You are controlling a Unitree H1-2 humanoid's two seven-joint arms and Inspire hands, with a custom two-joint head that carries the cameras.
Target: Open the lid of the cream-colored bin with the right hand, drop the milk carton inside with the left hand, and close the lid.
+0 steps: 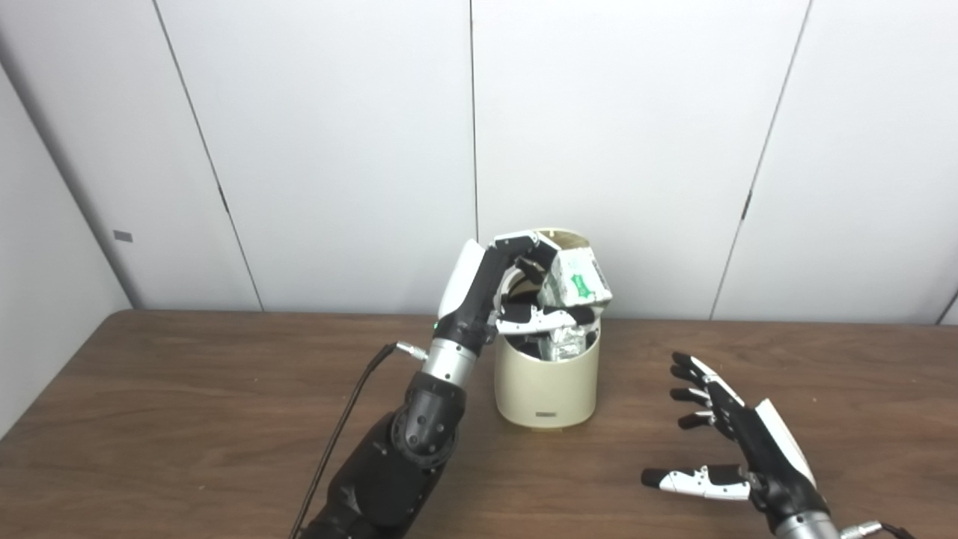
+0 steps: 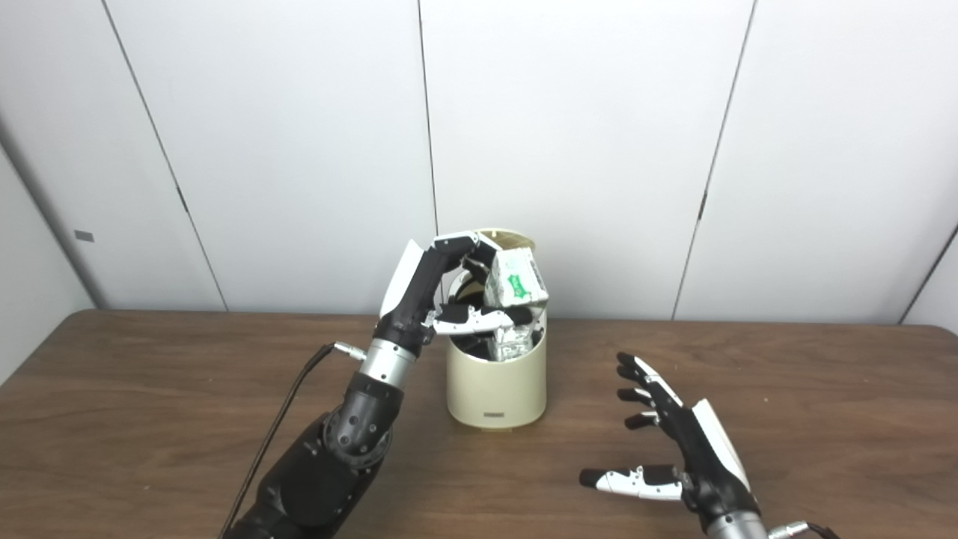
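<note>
1. I am holding the carton (image 1: 578,280) in my left hand (image 1: 516,288), fingers (image 1: 524,243) curled over its top and thumb under it, right above the mouth of the bin (image 1: 547,382).
2. The carton is sitting tilted, its lower end already dipping past the rim; the upper end is leaning toward the back.
3. The lid (image 1: 565,238) is standing open behind the carton, only its top edge showing. I cannot tell whether the carton is touching it.
4. My right hand (image 2: 673,442) is hovering over the table (image 1: 187,419), well apart from the bin, fingers spread wide, holding nothing.
5. Doing the drop well, as I judge it: centring the carton over the opening, keeping it clear of the rim and lid, then spreading fingers and thumb together so it is falling straight rather than tipping out over the edge.
6. Risk: the bin looks light, and my thumb is lying across its mouth; pulling out sideways could be nudging it over. Lifting straight up seems safer.
7. Inside the bin: something pale and printed is showing just under my thumb, likely the carton's lower part or other rubbish. Too hidden to say which.
8. Closing the lid is not yet done; my right hand is placed to come in for it.
</note>
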